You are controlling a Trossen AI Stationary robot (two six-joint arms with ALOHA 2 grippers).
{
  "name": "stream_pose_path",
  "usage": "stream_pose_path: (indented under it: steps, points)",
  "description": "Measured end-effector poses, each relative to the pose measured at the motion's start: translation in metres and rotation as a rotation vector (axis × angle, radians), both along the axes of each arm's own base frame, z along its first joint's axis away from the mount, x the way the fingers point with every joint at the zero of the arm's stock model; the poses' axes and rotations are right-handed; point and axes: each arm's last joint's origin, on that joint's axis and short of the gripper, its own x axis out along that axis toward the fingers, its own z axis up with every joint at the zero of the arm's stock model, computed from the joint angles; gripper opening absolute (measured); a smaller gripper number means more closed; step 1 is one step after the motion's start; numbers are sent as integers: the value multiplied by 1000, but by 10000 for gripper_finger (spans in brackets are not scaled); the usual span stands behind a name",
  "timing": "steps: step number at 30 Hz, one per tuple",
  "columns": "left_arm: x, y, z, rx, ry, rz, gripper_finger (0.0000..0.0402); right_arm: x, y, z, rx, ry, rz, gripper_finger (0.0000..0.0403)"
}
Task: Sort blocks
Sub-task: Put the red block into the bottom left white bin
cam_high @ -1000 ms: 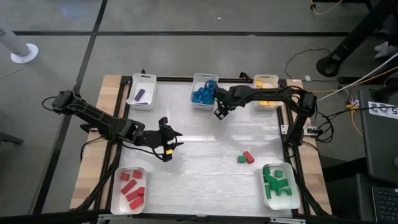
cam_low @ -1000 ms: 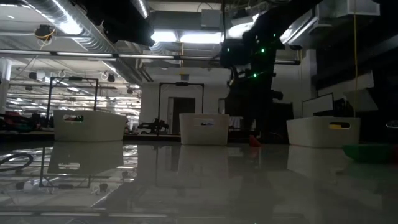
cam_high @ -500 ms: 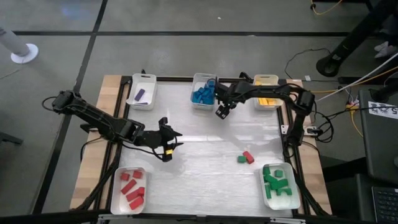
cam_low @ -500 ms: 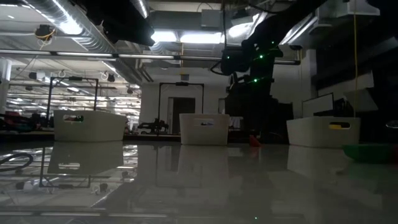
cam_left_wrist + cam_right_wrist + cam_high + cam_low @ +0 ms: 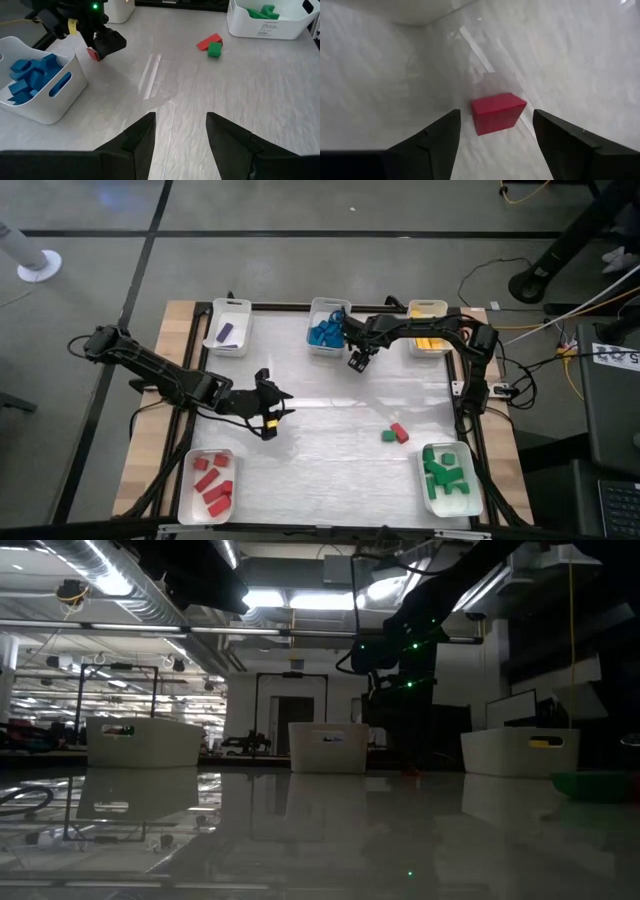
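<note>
A small red block (image 5: 497, 112) lies flat on the white table beside the blue tray (image 5: 328, 330). My right gripper (image 5: 495, 127) hangs over it, pointing steeply down and open. Its two fingers stand to either side of the block without touching it. The left wrist view shows the same block (image 5: 93, 54) just under that gripper (image 5: 105, 44). My left gripper (image 5: 272, 412) waits open over the table's left middle, nothing between its fingers (image 5: 145, 132). A loose red block (image 5: 400, 432) and a green block (image 5: 388, 436) lie together at the right.
White trays stand round the table's edge. On the far side are one with a purple block (image 5: 228, 330), the blue one and a yellow one (image 5: 428, 330). On the near side are one with red blocks (image 5: 208, 485) and one with green blocks (image 5: 448, 478).
My right gripper has sunk toward the table next to the blue tray, edging toward the near right. It has rolled about its own pointing line and stayed open. My left arm has kept still.
</note>
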Motion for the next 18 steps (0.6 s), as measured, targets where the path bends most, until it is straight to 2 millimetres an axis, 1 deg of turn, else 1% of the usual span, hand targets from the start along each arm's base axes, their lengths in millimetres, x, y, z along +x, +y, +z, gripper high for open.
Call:
stream_pose_path:
  steps: [6,10,14,18]
  points:
    - [0,0,0,-3,-1,2,164,0,0,0,11,5,46,250]
    - [0,0,0,-4,-1,3,164,-3,-6,0,29,1,50,250]
    - [0,0,0,-17,-4,10,164,-5,-12,-5,76,-8,38,250]
    - [-1,0,-1,-17,5,12,164,-6,-16,-8,78,-9,29,235]
